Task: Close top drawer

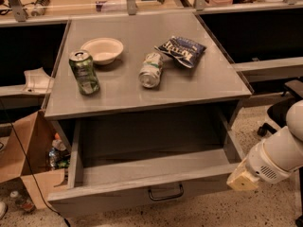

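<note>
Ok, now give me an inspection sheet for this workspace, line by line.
Surface: grey cabinet top, carries all the clutter.
Job's things: top drawer pulled out, nothing seen inside; handle unheld.
Clutter: upright green can, white bowl, can on its side, chip bag.
Claw: at the drawer's right front corner, contact unclear.
Cables: thin dark cable crossing cardboard box, left.
Surroundings: office chair right, speckled floor.
</note>
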Robot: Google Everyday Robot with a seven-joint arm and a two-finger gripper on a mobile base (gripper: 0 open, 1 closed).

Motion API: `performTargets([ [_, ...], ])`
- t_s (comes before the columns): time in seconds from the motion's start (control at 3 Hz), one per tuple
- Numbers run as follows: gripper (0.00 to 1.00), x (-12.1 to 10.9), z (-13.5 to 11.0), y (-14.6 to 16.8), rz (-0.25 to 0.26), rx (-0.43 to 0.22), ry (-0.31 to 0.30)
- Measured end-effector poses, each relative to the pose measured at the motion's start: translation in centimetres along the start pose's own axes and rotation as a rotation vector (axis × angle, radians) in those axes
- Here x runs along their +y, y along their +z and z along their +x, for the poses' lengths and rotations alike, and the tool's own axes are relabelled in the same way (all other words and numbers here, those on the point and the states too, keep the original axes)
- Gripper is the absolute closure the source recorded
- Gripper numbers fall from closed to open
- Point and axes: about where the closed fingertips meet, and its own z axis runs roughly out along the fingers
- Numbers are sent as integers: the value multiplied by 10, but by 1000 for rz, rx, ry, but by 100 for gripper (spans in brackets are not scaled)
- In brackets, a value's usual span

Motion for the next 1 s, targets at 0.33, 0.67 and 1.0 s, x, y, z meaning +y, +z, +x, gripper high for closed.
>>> performTargets([
  [0.33,100,2,-20,7,-8,-25,-29],
  [0.67,100,0,-27,14,-15,-33,-37],
  [1.0,100,-6,-49,17,-11,-68,-60],
])
